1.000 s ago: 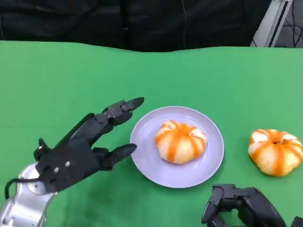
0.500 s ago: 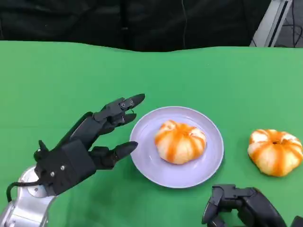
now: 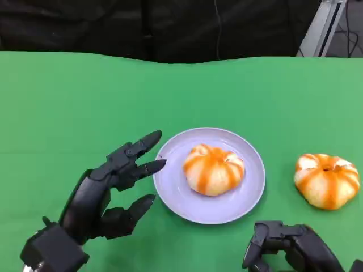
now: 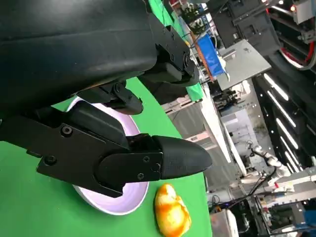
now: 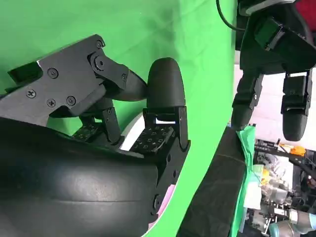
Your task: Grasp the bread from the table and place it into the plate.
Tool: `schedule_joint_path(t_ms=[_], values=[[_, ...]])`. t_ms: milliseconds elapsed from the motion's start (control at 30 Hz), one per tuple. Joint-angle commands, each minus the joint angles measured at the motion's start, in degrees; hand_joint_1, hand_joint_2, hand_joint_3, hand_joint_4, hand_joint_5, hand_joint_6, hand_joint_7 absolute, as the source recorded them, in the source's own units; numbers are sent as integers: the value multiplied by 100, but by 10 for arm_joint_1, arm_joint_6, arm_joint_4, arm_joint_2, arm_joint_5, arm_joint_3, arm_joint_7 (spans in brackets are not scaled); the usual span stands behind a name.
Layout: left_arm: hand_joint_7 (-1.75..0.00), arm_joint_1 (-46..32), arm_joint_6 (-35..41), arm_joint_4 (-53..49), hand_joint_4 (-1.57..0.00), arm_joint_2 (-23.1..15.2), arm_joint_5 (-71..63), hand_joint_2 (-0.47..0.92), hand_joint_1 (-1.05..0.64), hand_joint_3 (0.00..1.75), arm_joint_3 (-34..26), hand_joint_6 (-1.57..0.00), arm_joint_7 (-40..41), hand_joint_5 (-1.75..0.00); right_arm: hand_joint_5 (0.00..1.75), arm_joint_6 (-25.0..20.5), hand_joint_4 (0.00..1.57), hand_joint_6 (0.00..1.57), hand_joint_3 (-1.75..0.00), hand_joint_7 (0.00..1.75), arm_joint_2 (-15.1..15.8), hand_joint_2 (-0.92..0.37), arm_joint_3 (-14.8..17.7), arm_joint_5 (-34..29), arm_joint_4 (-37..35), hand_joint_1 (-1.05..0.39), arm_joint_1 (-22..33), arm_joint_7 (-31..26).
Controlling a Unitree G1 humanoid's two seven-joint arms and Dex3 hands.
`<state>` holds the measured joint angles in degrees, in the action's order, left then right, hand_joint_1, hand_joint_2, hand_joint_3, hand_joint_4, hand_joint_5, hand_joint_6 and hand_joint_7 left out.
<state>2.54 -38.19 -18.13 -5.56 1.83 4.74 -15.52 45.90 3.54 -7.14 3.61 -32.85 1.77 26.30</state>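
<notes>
A: Green counter [image 3: 68,96]. One bread [image 3: 213,169] sits in plate [image 3: 170,184]; second bread [image 3: 326,180] lies right of it, apart.

B: Left hand [image 3: 108,190] empty, fingers spread. Right hand [image 3: 289,246]: empty. Second bread probably remains.

Orange-streaked bread [image 3: 213,169], seemingly lilac plate [image 3: 252,190]

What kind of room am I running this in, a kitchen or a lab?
Most likely a robotics lab or test bay, not a kitchen: a green-covered table backed by a black curtain, and in the left wrist view, machine rigs and strip lights beyond the table.
</notes>
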Motion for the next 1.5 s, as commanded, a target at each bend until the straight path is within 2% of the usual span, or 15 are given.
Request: schedule_joint_path(t_ms=[33, 133, 600, 1333, 1400, 1433, 1467, 1500], values=[[-2, -11, -18, -12, -66, 5, 19, 92, -82, 55, -10, -38, -1, -5, 144, 5, 84, 88, -93, 114, 7, -64, 5, 5, 1, -9, 1, -1], [-2, -37, -40, -30, -67, 23, 50, 92, -76, 50, -20, -41, -3, -4, 143, 6, 85, 88, -93, 115, 9, -63, 5, -1, 2, -10, 2, -5], [-2, -63, -95, -76, -71, 47, 104, 92, -74, 46, -30, -44, -52, -3, 144, 2, 85, 88, -94, 117, 9, -62, 5, 2, 5, -10, 4, -2], [-2, -88, -81, -80, -80, 61, 153, 92, -68, 41, -44, -52, -111, -3, 146, -5, 85, 88, -98, 117, 10, -61, 4, 7, 10, -9, 7, 2], [-2, -90, -76, -76, -82, 62, 159, 92, -59, 35, -44, -55, -117, -3, 145, -3, 85, 88, -98, 117, 9, -61, 5, 9, 8, -8, 6, 4], [-2, -91, -72, -72, -83, 63, 160, 92, -48, 29, -43, -57, -118, -3, 145, -1, 85, 88, -97, 117, 10, -61, 5, 8, 7, -9, 5, 4], [-3, -93, -69, -69, -84, 64, 160, 92, -27, 22, -42, -61, -118, -2, 145, -1, 85, 88, -97, 117, 10, -61, 5, 7, 7, -9, 5, 3], [-3, -94, -66, -65, -85, 66, 157, 92, -18, 20, -41, -62, -116, -2, 145, -1, 85, 88, -97, 117, 11, -61, 5, 7, 8, -9, 5, 2]])
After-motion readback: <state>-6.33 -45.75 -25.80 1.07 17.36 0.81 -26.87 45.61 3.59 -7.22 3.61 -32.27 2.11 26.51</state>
